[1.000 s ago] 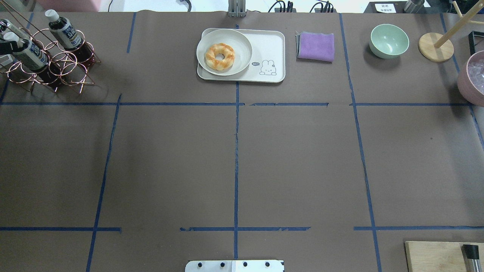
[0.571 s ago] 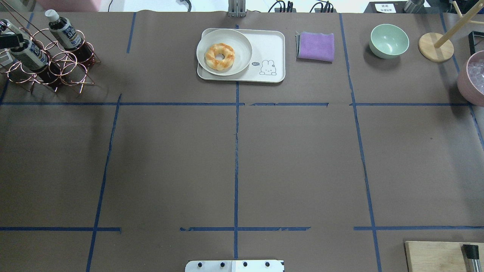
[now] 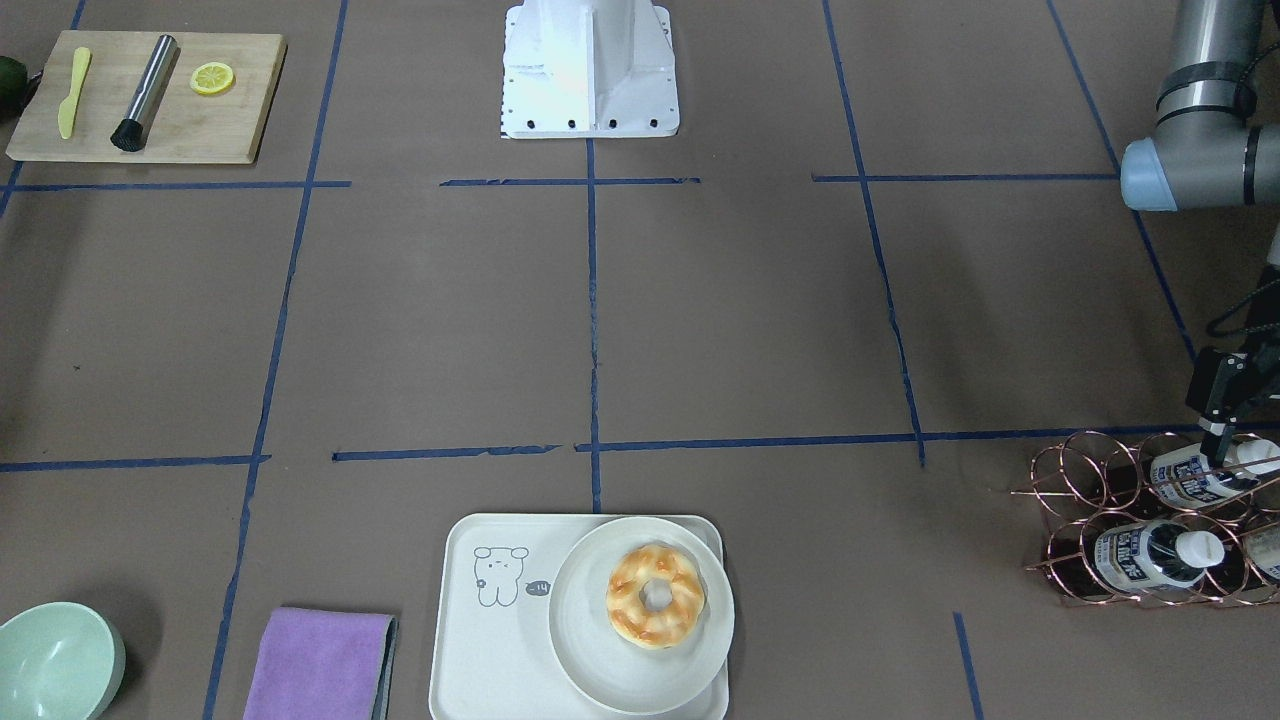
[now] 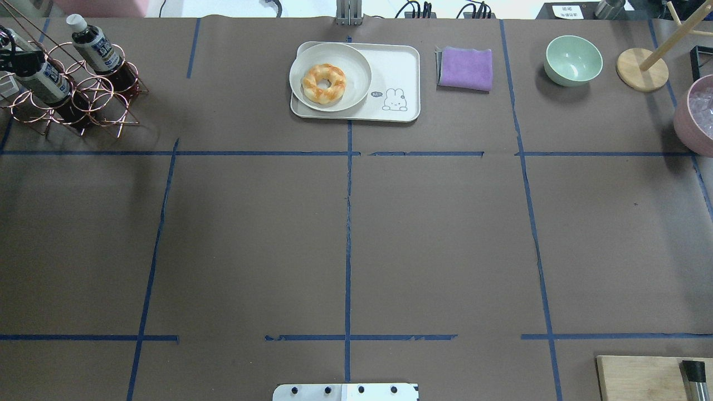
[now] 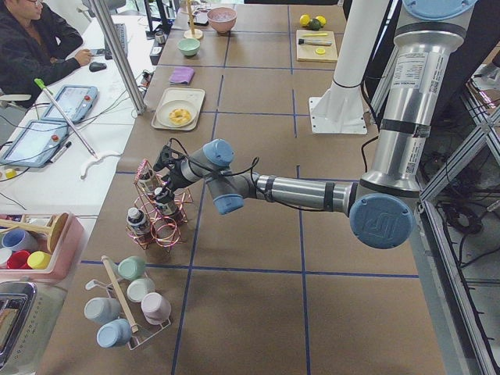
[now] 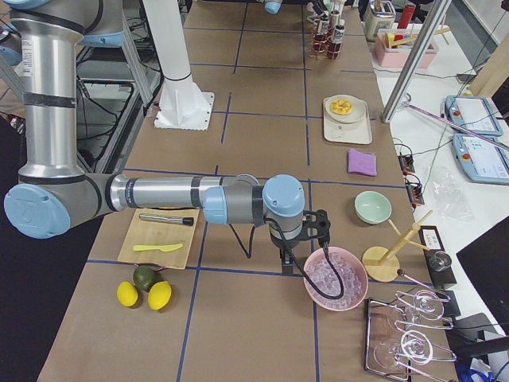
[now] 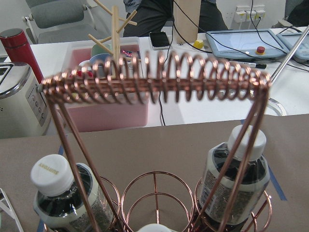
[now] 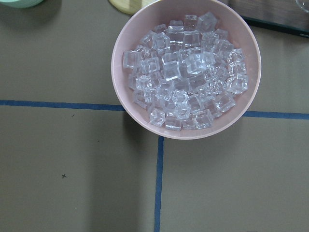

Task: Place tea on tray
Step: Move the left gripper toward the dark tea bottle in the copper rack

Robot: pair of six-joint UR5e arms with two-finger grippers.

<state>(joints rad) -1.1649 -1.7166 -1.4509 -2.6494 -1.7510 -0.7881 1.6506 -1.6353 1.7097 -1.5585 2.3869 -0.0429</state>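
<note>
Several tea bottles stand in a copper wire rack (image 4: pixel 94 106) at the table's far left. My left gripper (image 4: pixel 21 55) sits over the white cap of one tea bottle (image 4: pixel 44 81), and its jaws look apart. It also shows in the front view (image 3: pixel 1225 445), beside that bottle (image 3: pixel 1185 475). A second bottle (image 4: pixel 97 50) stands in the rack behind. The left wrist view shows bottles (image 7: pixel 236 179) under the rack's handle. The cream tray (image 4: pixel 398 72) with its cartoon animal lies far centre. My right gripper (image 6: pixel 306 239) hangs over a pink ice bowl (image 6: pixel 314 290); it is open.
A round plate (image 4: pixel 356 83) with a doughnut (image 4: pixel 323 83) fills the tray's left half. A purple cloth (image 4: pixel 465 68), a green bowl (image 4: pixel 574 60) and a wooden stand (image 4: pixel 640 69) lie to its right. A wooden board (image 3: pixel 150 130) is near the robot's right.
My left gripper has moved in over the near bottle's cap, which showed bare a second ago and is now covered. Nothing else has moved.
</note>
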